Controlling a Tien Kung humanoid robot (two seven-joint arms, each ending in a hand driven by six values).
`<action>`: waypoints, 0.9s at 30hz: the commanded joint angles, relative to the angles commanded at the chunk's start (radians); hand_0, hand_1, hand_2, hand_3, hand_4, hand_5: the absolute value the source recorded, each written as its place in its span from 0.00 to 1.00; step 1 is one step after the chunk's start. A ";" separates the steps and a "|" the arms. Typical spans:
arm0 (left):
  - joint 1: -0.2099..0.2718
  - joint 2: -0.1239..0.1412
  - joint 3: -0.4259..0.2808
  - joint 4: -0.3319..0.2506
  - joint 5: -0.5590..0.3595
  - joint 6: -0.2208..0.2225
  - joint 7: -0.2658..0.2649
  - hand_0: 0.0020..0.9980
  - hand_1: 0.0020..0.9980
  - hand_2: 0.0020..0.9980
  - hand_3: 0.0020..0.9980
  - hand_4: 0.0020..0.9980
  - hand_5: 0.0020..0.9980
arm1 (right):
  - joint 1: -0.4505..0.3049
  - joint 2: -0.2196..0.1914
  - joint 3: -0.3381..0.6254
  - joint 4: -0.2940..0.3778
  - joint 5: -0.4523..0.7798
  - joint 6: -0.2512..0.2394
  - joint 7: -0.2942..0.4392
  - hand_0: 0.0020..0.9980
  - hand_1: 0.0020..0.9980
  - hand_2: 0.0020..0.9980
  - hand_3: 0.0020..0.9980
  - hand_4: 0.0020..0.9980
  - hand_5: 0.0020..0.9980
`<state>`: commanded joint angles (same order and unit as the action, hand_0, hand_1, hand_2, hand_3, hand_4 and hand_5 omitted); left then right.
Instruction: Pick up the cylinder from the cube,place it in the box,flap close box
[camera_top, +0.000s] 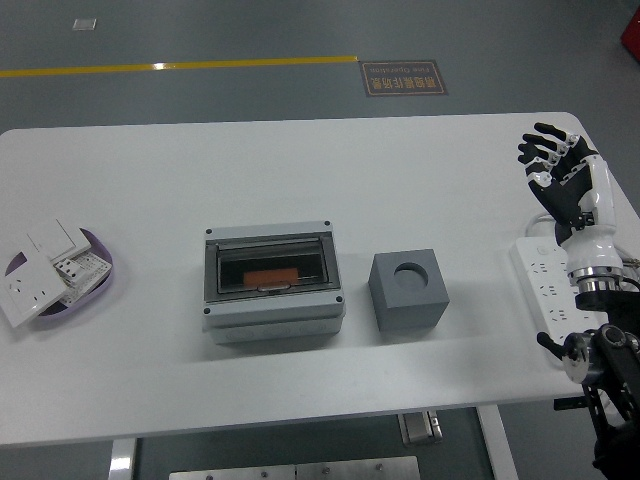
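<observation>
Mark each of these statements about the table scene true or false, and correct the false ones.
1. The grey cube has a cylinder standing in its hole. False: the round hole on top is empty.
2. An orange object shows through the clear flap of the grey box. True.
3. The right hand grips the cube. False: it is at the table's right edge with fingers spread, holding nothing.
4. A white power strip lies near the table's right edge. True.
5. The purple dish at the left holds white switch plates. True.
</observation>
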<state>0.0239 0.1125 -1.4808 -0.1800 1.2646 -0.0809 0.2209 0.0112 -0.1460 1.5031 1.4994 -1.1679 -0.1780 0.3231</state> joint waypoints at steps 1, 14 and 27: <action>0.000 0.000 -0.001 0.000 0.001 0.000 0.000 0.64 0.67 0.59 0.65 0.72 0.30 | 0.000 0.000 0.001 0.000 0.000 0.000 0.000 0.61 0.60 0.62 0.64 0.64 0.18; 0.000 -0.002 -0.007 0.000 0.005 0.001 0.005 0.64 0.67 0.59 0.65 0.72 0.30 | -0.005 0.003 0.006 0.004 -0.002 0.004 0.006 0.60 0.60 0.62 0.64 0.64 0.19; 0.000 0.004 -0.006 0.000 0.000 0.002 0.005 0.64 0.67 0.59 0.66 0.72 0.30 | 0.012 0.003 -0.012 -0.012 0.004 0.001 -0.004 0.61 0.60 0.62 0.64 0.65 0.19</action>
<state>0.0244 0.1168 -1.4871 -0.1800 1.2647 -0.0788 0.2259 0.0228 -0.1427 1.4910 1.4878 -1.1636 -0.1773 0.3195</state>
